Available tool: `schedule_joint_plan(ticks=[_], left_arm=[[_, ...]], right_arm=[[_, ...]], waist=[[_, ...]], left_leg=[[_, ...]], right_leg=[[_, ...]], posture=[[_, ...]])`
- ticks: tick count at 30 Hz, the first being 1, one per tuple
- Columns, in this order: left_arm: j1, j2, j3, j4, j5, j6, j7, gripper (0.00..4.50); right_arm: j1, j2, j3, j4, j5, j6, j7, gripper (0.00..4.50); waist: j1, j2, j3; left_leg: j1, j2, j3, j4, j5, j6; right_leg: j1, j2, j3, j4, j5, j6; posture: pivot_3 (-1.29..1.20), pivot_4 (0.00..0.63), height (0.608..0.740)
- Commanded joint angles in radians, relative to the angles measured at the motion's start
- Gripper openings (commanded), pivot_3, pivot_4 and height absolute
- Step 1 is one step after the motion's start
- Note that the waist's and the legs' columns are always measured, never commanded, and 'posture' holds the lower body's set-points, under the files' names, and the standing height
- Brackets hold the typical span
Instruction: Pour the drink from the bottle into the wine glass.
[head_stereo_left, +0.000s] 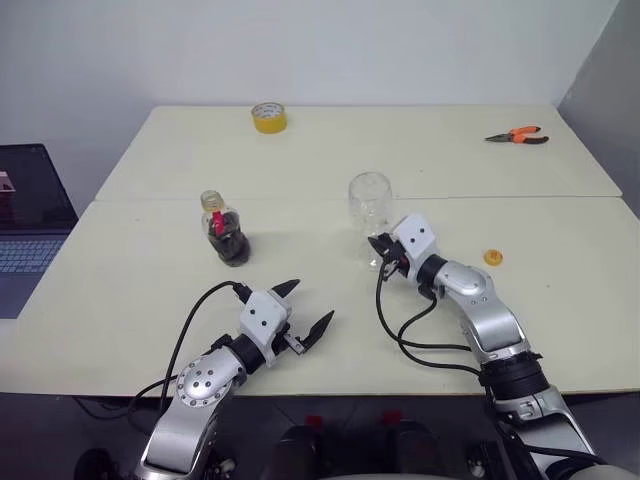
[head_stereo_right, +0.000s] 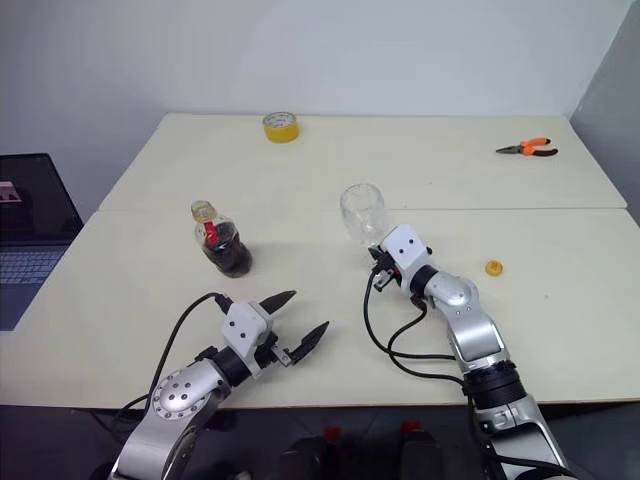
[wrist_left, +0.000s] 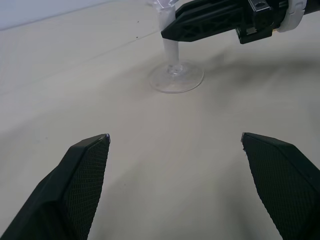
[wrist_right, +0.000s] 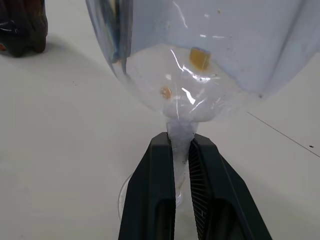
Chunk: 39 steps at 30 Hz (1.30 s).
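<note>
A: Where does the clear stemmed wine glass (head_stereo_left: 370, 205) stand?
B: Just right of centre in the head view, upright on the pale cream counter (head_stereo_left: 560, 300). The right hand (wrist_right: 181, 155) is clenched on its short stem, one black finger on each side, just under the bowl. The round foot (wrist_left: 176, 80) looks to rest flat on the counter.

A: And the bottle?
B: The small clear plastic bottle (head_stereo_left: 225, 232) with a ribbed belly and red label band stands left of centre, well apart from the glass. The dark brown drink (head_stereo_left: 232, 247) fills its lower body. Its mouth looks uncapped.

A: The other hand?
B: The left hand (head_stereo_left: 305, 315) hangs low in the frame, below the bottle, its two black fingers spread wide, grasping nothing.

A: Anything between the two?
B: Bare counter and a seam line running across it. Black cables (head_stereo_left: 400, 330) loop from the right wrist near the lower edge.

A: What else lies around?
B: A small yellow cap (head_stereo_left: 492, 257) just right of the right arm, a roll of yellow tape (head_stereo_left: 268, 117) at the top centre, orange-handled pliers (head_stereo_left: 518, 135) at the upper right, and an open laptop (head_stereo_left: 25, 230) at the left edge.
</note>
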Motion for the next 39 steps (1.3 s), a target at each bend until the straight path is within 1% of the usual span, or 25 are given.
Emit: schedule_joint_plan(ticks=[1,15,23,30,32,34,36,39], left_arm=[[-0.006,0.005,0.009,-0.01,0.005,-0.029,-0.005,4.5],[-0.001,0.003,0.013,-0.018,0.006,-0.03,0.005,4.5],[-0.01,0.003,0.015,-0.013,0.005,-0.025,0.004,4.5],[-0.012,0.004,0.018,-0.014,0.003,-0.021,0.004,4.5],[-0.011,0.005,0.018,-0.015,0.003,-0.02,0.004,4.5],[-0.011,0.006,0.018,-0.015,0.003,-0.019,0.003,4.5],[-0.01,0.006,0.02,-0.016,0.002,-0.019,0.003,4.5],[-0.01,0.007,0.021,-0.016,0.001,-0.019,0.002,4.5]], right_arm=[[0.021,-0.018,0.007,0.036,-0.013,0.057,-0.002,0.16],[0.011,-0.033,0.028,0.081,-0.03,0.112,-0.001,0.16],[0.018,-0.006,0.01,0.099,0.016,0.119,0.015,0.16],[0.019,-0.016,0.01,0.096,0.02,0.116,0.018,0.16],[0.016,-0.015,0.004,0.091,0.025,0.121,0.019,0.88],[0.014,-0.017,0.005,0.088,0.026,0.123,0.02,1.38],[0.013,-0.017,0.005,0.089,0.027,0.124,0.02,2.04],[0.012,-0.018,0.003,0.089,0.028,0.126,0.021,3.15]], waist=[[0.0,0.0,0.0],[0.0,0.0,-0.004],[0.0,0.0,-0.006],[0.0,0.0,-0.008],[0.0,0.0,-0.008],[0.002,0.0,-0.007],[-0.002,0.002,-0.006],[-0.002,0.002,-0.006]], left_leg=[[0.0,0.0,0.0,0.0,0.0,0.0],[0.0,0.0,-0.001,0.0,0.0,0.0],[0.001,0.0,-0.001,0.0,0.0,0.0],[0.001,0.001,-0.001,-0.001,0.0,0.0],[0.001,0.001,-0.001,-0.001,0.0,0.0],[0.001,0.0,-0.002,-0.001,0.0,0.0],[-0.001,0.0,0.0,-0.001,0.0,0.0],[0.0,0.001,-0.001,-0.002,0.0,0.0]], right_leg=[[0.0,0.0,0.0,-0.001,0.0,0.0],[0.001,0.0,0.0,-0.001,0.0,0.0],[0.002,0.0,-0.001,-0.002,0.0,0.0],[0.002,0.0,0.0,-0.002,0.0,0.0],[0.002,0.0,-0.001,-0.002,0.0,0.0],[0.002,0.0,-0.001,-0.002,0.0,0.0],[-0.001,0.0,0.001,-0.002,0.0,0.0],[0.0,0.001,0.0,-0.002,0.0,0.0]], posture=[[0.0,0.15,0.74],[0.0,0.15,0.74],[0.0,0.15,0.74],[0.0,0.15,0.74],[0.0,0.15,0.74],[0.0,0.15,0.74],[0.0,0.15,0.74],[0.0,0.15,0.74]])
